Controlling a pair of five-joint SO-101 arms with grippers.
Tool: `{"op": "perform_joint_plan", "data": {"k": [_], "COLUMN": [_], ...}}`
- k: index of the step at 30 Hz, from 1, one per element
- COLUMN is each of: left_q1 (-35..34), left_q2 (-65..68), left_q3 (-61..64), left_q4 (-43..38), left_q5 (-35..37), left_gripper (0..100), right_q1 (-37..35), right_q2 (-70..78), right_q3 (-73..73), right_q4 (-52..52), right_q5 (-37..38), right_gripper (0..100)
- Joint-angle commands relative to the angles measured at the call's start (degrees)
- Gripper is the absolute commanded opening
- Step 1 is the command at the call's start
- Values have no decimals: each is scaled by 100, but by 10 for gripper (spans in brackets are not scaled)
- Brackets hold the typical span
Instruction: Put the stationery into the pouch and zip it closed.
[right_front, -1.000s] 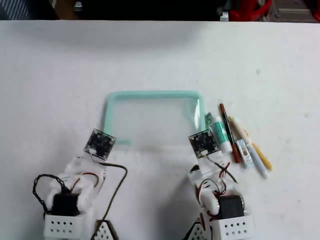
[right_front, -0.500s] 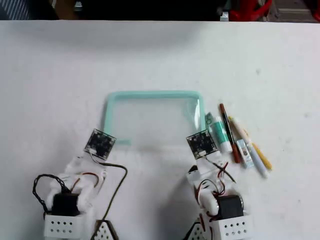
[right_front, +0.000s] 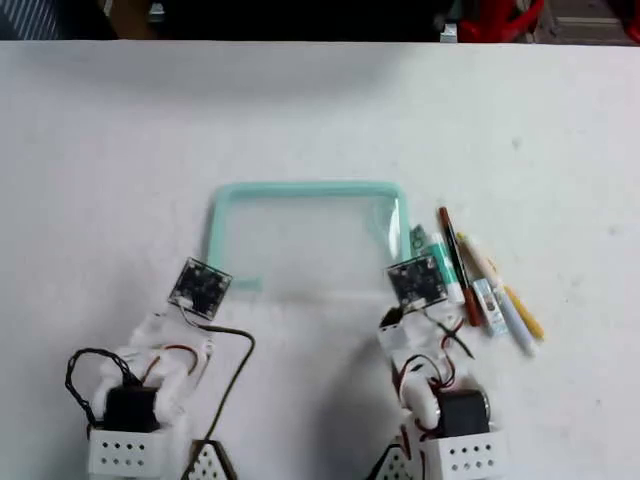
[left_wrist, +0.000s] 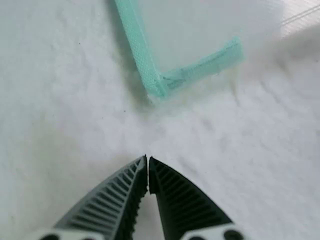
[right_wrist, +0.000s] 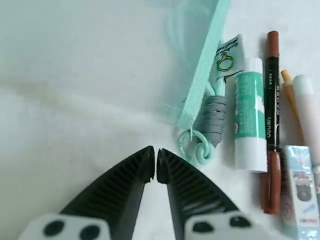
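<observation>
Zero packed so far: hovered with left gripper (left_wrist: 148, 165) and right gripper (right_wrist: 155, 161) both pinched shut, empty, by the near corners of the pouch (right_front: 305, 188), pens (right_front: 456, 262) and glue stick (right_wrist: 248, 115) just beside its right edge; likely needed the right opened over them.

I see the clear pouch (right_front: 305, 187), mint-green edged, lying flat on the tabletop (right_front: 120, 150). Just beside its ring-pull end the stationery (right_front: 480, 285) lies side by side: a green-and-white glue stick (right_wrist: 248, 112), a brown pen (right_wrist: 271, 125), and others.
</observation>
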Motion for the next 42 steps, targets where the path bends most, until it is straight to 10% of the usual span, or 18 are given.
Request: {"op": "perform_joint_plan", "data": {"k": [1, 6, 15, 23, 35, 42], "left_q1": [84, 84, 84, 84, 84, 84], "left_q2": [-31, -31, -31, -31, -31, -31], "left_q3": [-26, -26, -26, -26, -26, -26], "left_q4": [35, 35, 35, 35, 35, 35], "left_q5": [-9, -9, -9, -9, -9, -9], "left_gripper": [25, 25, 25, 25, 25, 25], "right_q1": [180, 189, 681, 673, 716, 716], "right_q2": [-57, -48, -22, -40, -13, -22], "right_q3": [35, 35, 35, 35, 35, 35], "right_q4": [-198, -251, 101, 57, -198, -207], "right_q5": [-44, -44, -44, -53, -334, -492], "right_gripper": [25, 47, 379, 5, 350, 10]}}
